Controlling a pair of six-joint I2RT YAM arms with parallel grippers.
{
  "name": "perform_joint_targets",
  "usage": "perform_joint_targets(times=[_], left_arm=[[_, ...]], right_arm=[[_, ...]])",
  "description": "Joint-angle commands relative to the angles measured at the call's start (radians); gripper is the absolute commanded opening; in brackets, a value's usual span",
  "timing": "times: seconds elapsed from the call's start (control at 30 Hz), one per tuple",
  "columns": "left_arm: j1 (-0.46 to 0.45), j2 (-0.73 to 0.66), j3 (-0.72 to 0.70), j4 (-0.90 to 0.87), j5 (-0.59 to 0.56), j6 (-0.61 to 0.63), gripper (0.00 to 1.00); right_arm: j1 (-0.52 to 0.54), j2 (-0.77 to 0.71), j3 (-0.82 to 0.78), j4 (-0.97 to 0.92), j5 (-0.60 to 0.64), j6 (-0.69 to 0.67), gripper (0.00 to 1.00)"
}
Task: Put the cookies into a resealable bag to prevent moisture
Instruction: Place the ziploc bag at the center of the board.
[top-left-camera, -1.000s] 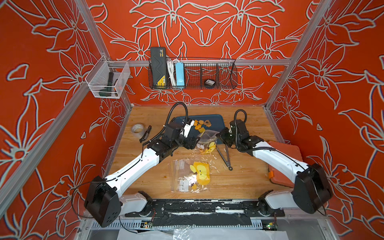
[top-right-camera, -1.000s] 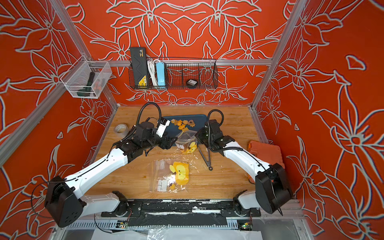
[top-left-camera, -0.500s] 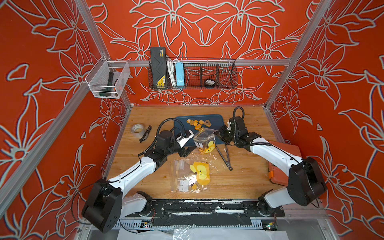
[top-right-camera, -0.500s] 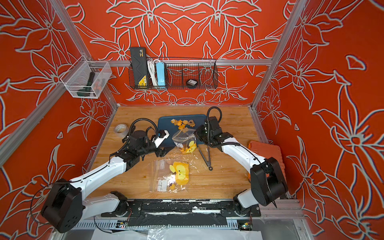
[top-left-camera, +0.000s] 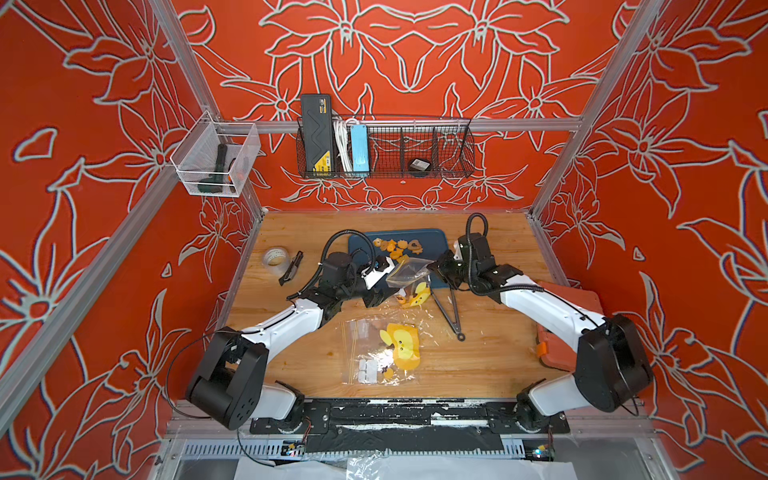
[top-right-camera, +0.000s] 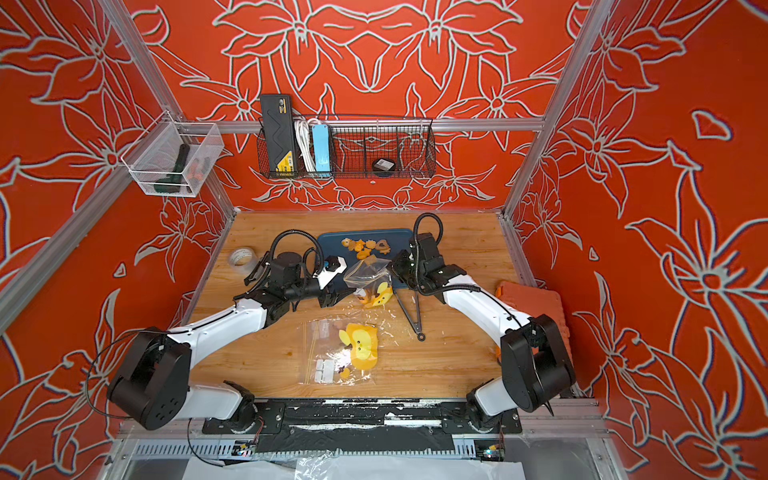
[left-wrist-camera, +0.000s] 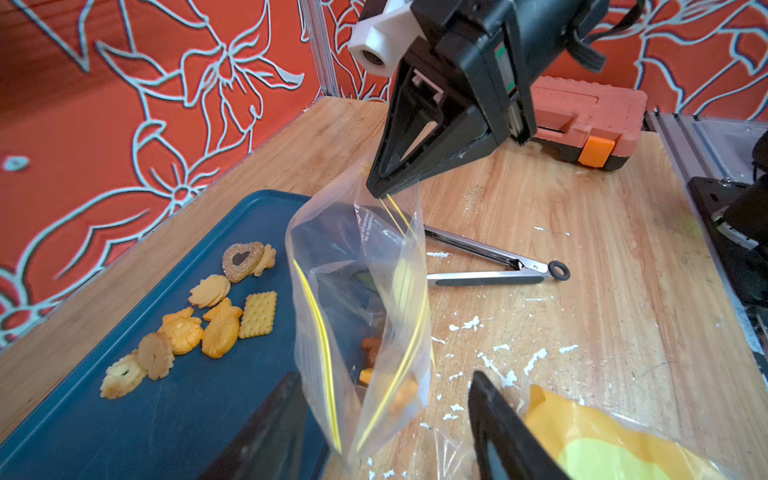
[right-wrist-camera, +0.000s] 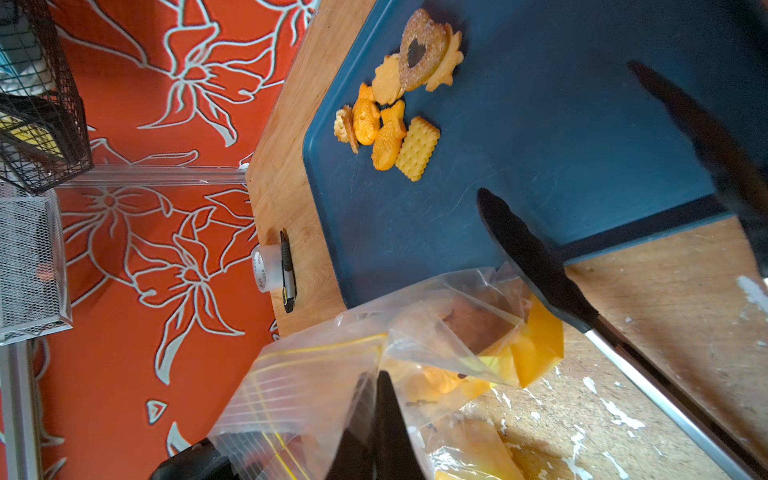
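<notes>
Where the cookies (left-wrist-camera: 216, 316) lie: most in a loose cluster on the far part of the blue tray (left-wrist-camera: 166, 415). Fish, flower, square & heart shapes, some overlapping. A few orange & brown pieces show through the film low in the resealable bag (left-wrist-camera: 357, 291).
Resealable bag: clear w/ yellow zip lines, hanging upright at the tray's near edge, mouth up. Can't tell if its bottom touches the counter (top-left-camera: 498, 353).
Right tool (left-wrist-camera: 380, 191): jaws pinched tight on the bag's top edge, holding it up.
Left tool (left-wrist-camera: 385, 376): jaws apart at a medium gap, one each side of the bag's near mouth corner. One finger is just beside the film, the other clear of it; no grip.
Cookies vs tools: tray cluster sits apart from both tools, untouched. Bagged pieces lie beyond the left tool's fingertips, below the right tool.
Tongs (top-left-camera: 446, 307): flat on the counter beside the bag, arms spread, black tips toward the tray.
Second bag (top-left-camera: 382, 349): flat on the counter nearer the front, yellow cartoon print.
Tape roll (top-left-camera: 275, 257): on the counter's left side, well apart from the tray.
Orange case (top-left-camera: 565, 316): at the counter's right edge, under the right arm.
</notes>
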Motion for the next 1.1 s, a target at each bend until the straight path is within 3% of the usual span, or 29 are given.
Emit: perform_joint_targets(times=[0.0, 0.67, 1.07], left_arm=[[-0.001, 0.027, 0.034, 0.017, 0.034, 0.039, 0.54], [0.002, 0.033, 0.027, -0.033, -0.076, 0.125, 0.24], [0.011, 0.005, 0.006, -0.023, -0.113, 0.133, 0.14]], right_arm=[[-0.005, 0.003, 0.026, 0.013, -0.004, -0.006, 0.0], [-0.007, -0.006, 0.022, 0.0, 0.005, -0.008, 0.0], [-0.009, -0.004, 0.026, -0.009, 0.007, -0.012, 0.0]])
